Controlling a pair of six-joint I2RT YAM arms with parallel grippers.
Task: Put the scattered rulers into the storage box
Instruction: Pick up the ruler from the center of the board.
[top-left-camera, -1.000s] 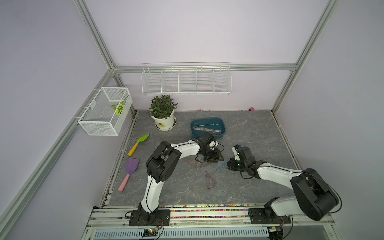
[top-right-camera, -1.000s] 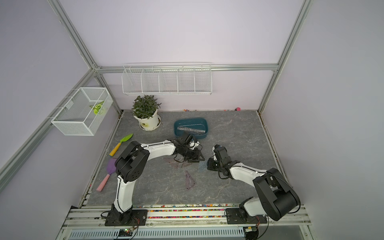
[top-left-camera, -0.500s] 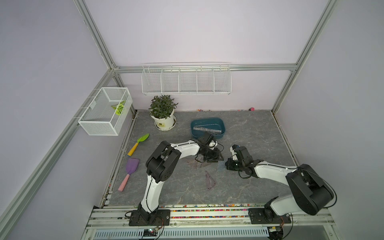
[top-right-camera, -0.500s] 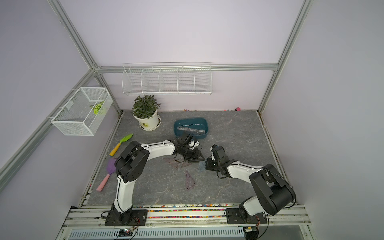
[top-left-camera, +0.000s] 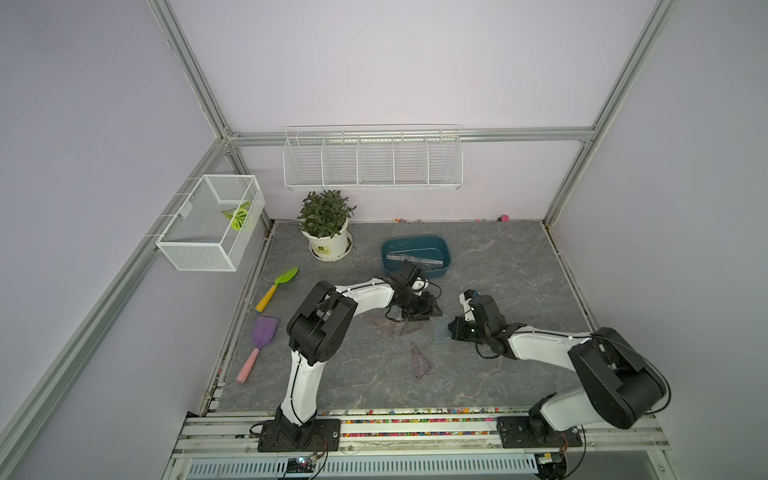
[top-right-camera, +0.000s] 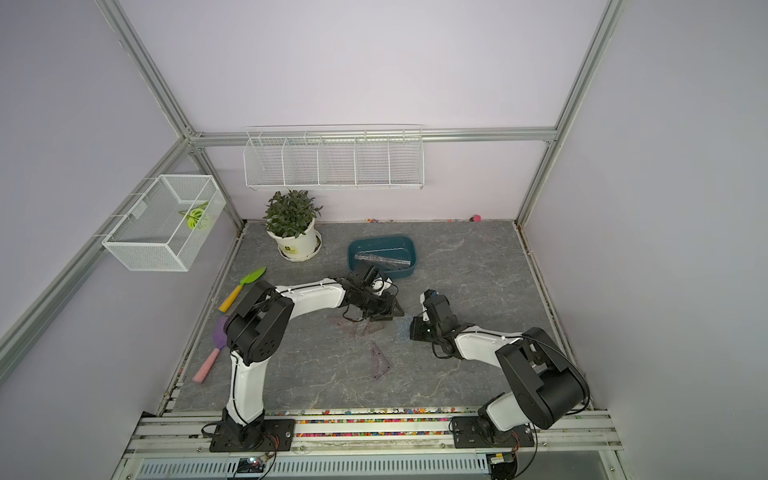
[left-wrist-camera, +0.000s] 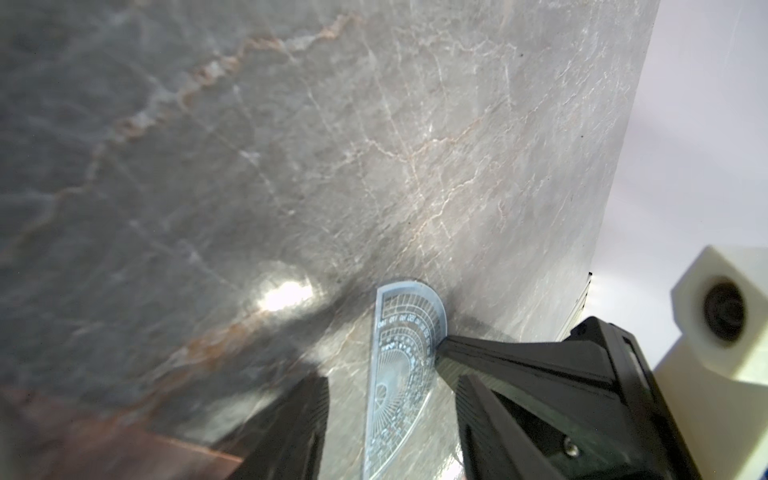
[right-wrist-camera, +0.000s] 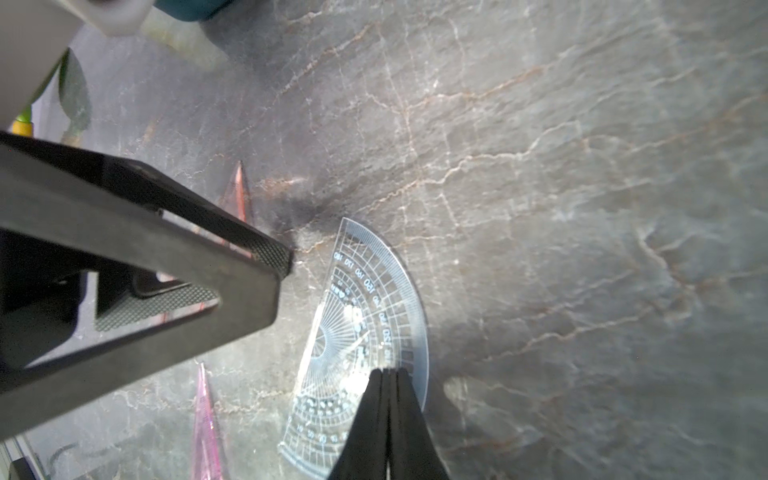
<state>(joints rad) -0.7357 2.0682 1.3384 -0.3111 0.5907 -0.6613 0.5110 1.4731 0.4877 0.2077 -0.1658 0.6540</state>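
A bluish semicircular protractor (top-left-camera: 440, 332) (top-right-camera: 402, 333) lies flat on the grey floor between both arms. My left gripper (left-wrist-camera: 390, 382) is open and low over it, one finger on each side of the protractor (left-wrist-camera: 405, 374). My right gripper (right-wrist-camera: 388, 372) is shut, its tips resting on the curved edge of the protractor (right-wrist-camera: 353, 316). One purplish triangle (top-left-camera: 419, 361) lies nearer the front; another (top-left-camera: 399, 328) lies partly under the left gripper (top-left-camera: 428, 311). The teal storage box (top-left-camera: 415, 273) stands behind, with a straight ruler (top-left-camera: 411, 259) inside.
A potted plant (top-left-camera: 326, 232) stands left of the box. A green trowel (top-left-camera: 278, 286) and a purple shovel (top-left-camera: 262, 338) lie along the left wall. White wire baskets (top-left-camera: 372, 160) hang on the walls. The right arm (top-left-camera: 540, 345) reaches in low from the right.
My right gripper has slid left onto the protractor's edge and stayed shut. The left gripper's jaws have widened a little; its arm has barely moved.
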